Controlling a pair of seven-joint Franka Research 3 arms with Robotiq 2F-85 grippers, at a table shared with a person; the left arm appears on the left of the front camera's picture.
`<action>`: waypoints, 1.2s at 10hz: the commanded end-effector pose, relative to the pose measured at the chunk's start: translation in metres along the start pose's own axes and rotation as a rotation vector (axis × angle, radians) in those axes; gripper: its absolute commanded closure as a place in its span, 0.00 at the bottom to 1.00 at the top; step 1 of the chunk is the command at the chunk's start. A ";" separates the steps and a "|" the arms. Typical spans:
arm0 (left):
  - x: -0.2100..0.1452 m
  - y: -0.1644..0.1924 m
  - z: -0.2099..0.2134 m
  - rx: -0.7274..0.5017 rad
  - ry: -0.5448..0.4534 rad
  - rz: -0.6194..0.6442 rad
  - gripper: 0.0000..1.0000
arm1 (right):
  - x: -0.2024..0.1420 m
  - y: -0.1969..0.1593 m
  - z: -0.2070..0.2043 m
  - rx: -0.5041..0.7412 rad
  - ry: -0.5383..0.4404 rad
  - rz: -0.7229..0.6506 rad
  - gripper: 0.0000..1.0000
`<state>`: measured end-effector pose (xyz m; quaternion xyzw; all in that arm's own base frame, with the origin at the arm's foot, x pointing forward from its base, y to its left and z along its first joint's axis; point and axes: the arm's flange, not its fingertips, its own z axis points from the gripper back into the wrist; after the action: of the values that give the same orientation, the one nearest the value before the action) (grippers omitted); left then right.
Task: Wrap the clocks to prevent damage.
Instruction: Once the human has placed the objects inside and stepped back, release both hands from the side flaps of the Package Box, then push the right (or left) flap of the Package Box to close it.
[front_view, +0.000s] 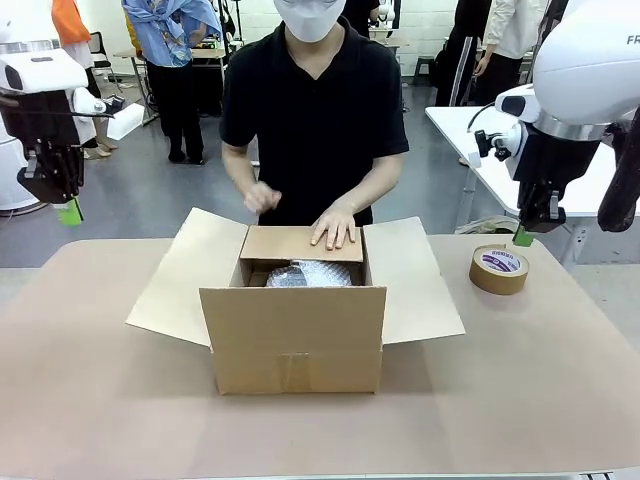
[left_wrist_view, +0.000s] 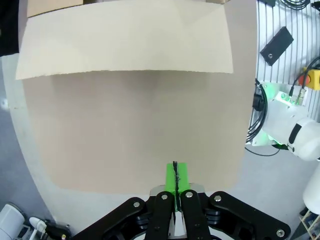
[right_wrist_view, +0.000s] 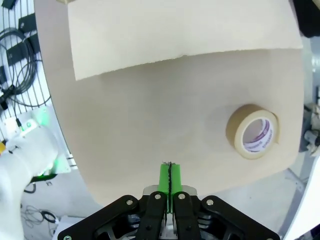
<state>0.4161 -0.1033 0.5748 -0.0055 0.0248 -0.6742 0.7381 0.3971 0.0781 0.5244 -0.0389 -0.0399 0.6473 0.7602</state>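
Left gripper (front_view: 70, 212): seen raised clear of the beige surface (front_view: 90, 400) at its left edge, green pads pressed together, nothing held.
Box: a brown open cardboard box (front_view: 295, 335) is set at mid-surface, side flaps spread outward, far flap (front_view: 285, 243) folded in.
Task's thing: a clear bubble-wrapped bundle (front_view: 308, 273) is seen lying inside the box; what is wrapped cannot be told.
Person: one flat hand (front_view: 334, 228) is laid on the far flap; the other hand (front_view: 262, 198), loosely fisted, is held above its left end.
Tape: a tan roll of packing tape (front_view: 499, 269) is laid flat right of the box, apart from it.
Right gripper (front_view: 523, 237): held above the surface on the near side of the tape roll, clenched, empty.
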 end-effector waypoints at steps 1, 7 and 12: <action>-0.001 -0.001 -0.009 0.010 -0.035 -0.026 1.00 | -0.008 -0.008 -0.001 0.040 -0.002 0.034 0.99; 0.001 0.001 -0.004 0.007 -0.006 -0.004 1.00 | -0.004 -0.002 -0.004 0.021 0.007 0.032 0.99; 0.001 0.001 -0.004 0.007 -0.006 -0.004 1.00 | -0.004 -0.002 -0.004 0.021 0.007 0.032 0.99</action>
<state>0.4171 -0.1061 0.5679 -0.0054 0.0189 -0.6764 0.7362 0.4000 0.0740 0.5216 -0.0357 -0.0275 0.6623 0.7478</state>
